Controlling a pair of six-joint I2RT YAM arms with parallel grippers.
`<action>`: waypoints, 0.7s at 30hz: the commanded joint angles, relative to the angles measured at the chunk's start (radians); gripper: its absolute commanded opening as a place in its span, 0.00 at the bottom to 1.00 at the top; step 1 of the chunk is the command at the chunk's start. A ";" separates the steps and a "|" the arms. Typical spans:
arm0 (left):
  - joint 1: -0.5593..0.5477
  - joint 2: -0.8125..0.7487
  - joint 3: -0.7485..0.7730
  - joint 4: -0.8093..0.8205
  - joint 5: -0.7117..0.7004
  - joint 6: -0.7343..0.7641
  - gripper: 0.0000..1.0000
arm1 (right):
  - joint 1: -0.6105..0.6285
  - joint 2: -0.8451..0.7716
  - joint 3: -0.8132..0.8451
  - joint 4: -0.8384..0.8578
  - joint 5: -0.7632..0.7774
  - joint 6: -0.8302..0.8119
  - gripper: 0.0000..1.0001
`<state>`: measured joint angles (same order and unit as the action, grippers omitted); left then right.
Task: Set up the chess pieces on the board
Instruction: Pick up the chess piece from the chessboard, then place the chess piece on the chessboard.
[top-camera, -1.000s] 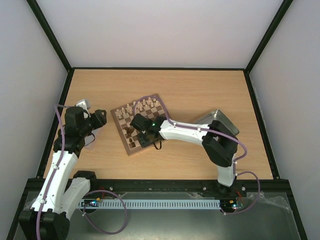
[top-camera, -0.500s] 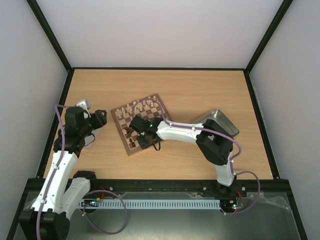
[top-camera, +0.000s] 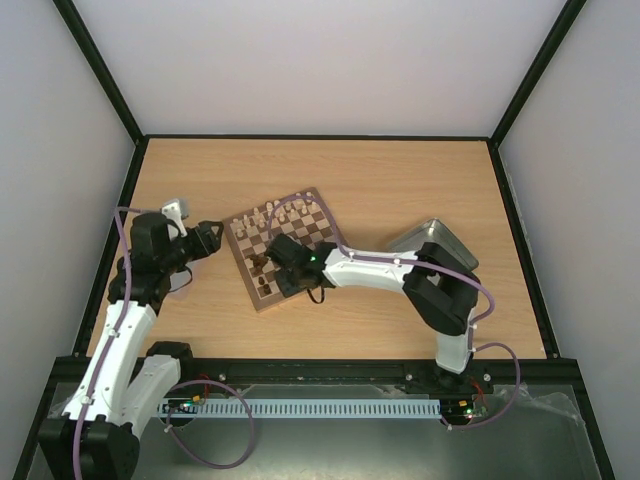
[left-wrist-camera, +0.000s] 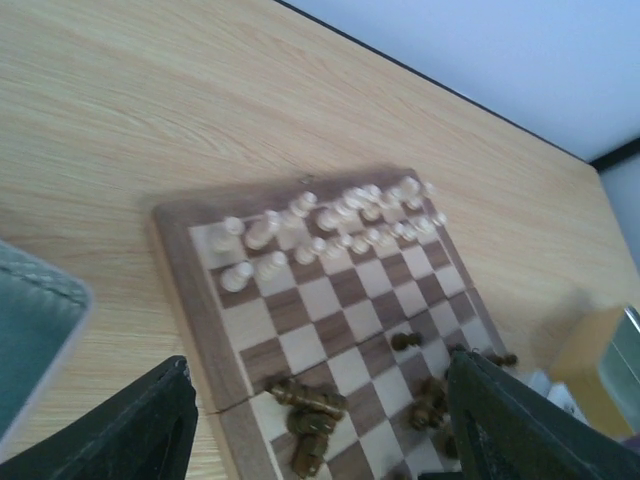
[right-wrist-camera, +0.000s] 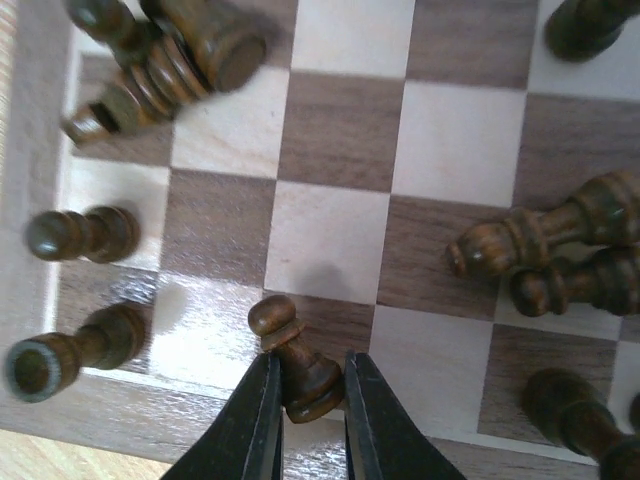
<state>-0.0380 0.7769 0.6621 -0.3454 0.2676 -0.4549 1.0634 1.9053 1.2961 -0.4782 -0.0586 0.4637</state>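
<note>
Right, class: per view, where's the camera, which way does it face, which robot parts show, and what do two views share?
Top external: above and behind, looking down on the board; left arm, right arm.
Left wrist: on that wrist, slanting across the board; open left gripper.
Right wrist: on that wrist, straight down; right gripper holding dark pawn.
Shared: cream pieces, top and left wrist.

A light wood-grain table (top-camera: 400, 180) fills the bottom of a booth. Plain white walls (top-camera: 320, 60) rise behind its far edge and along both side edges, and black frame posts (top-camera: 100, 72) climb from the far corners. A black rail (top-camera: 300, 370) runs along the near edge. The light is soft and even.
</note>
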 joint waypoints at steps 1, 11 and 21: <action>0.004 0.015 -0.027 0.058 0.229 0.032 0.72 | -0.001 -0.134 -0.095 0.276 0.058 -0.006 0.09; -0.065 0.049 -0.101 0.247 0.606 -0.147 0.89 | -0.001 -0.334 -0.368 0.749 -0.046 -0.074 0.09; -0.180 0.143 -0.142 0.277 0.583 -0.280 0.70 | -0.001 -0.387 -0.458 0.908 -0.090 -0.058 0.09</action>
<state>-0.1841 0.8909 0.5354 -0.1047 0.8516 -0.6708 1.0634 1.5539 0.8558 0.3077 -0.1307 0.4038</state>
